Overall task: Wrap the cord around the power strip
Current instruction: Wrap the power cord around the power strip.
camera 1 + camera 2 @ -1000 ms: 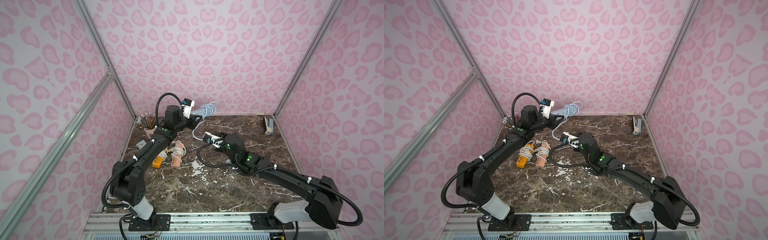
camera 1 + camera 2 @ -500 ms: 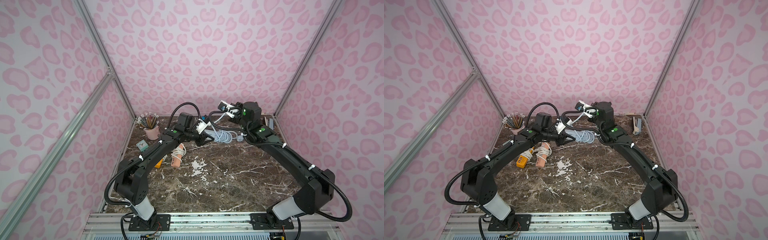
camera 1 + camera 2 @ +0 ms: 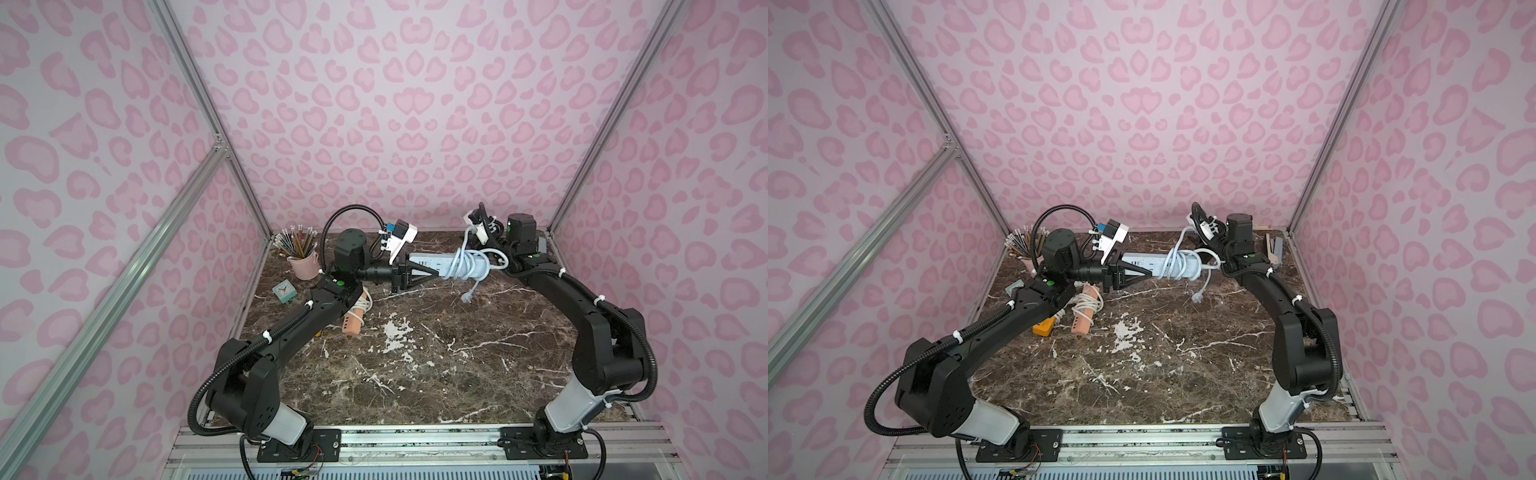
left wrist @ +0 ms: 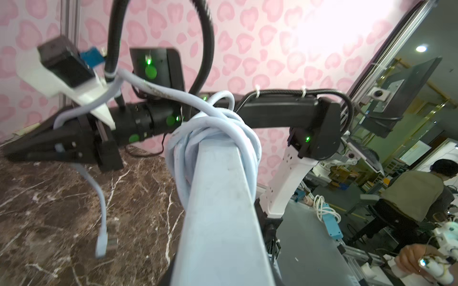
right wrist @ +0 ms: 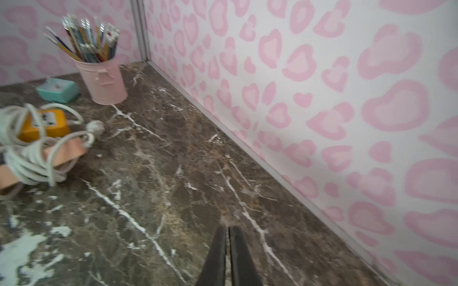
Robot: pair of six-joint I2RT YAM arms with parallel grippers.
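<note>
Nearest me, the metal rail (image 3: 415, 432) carried both arm bases along the booth's open front. In the left wrist view the workshop lay out that way, with a person (image 4: 416, 190) in an olive shirt turned away.

The table (image 3: 415, 374) was dark brown marble with white veins, scuffed with chalky white patches around its middle. Farther in on the left lay a peach-coloured strip (image 3: 353, 322) bundled in white cable, beside an orange block (image 3: 1045, 327). Beyond them stood a small teal clock (image 3: 286, 289), and a pink cup (image 3: 305, 266) full of pencils filled the left rear corner.

Toward the back, the pale blue power strip (image 3: 434, 262) was held roughly level above the marble. The left gripper (image 3: 434, 270) was clamped on its left end. The cord (image 3: 467, 264) sat in several turns around its right half, and the plug (image 3: 467, 297) dangled below on a loose tail. The right gripper (image 5: 227, 231) hung just beside that wrapped end with its fingers pressed together. The cord crossed them, but I couldn't tell if it was pinched.

Behind everything rose walls (image 3: 395, 104) papered in pink heart-shaped blotches, joined by aluminium posts (image 3: 208, 112).
</note>
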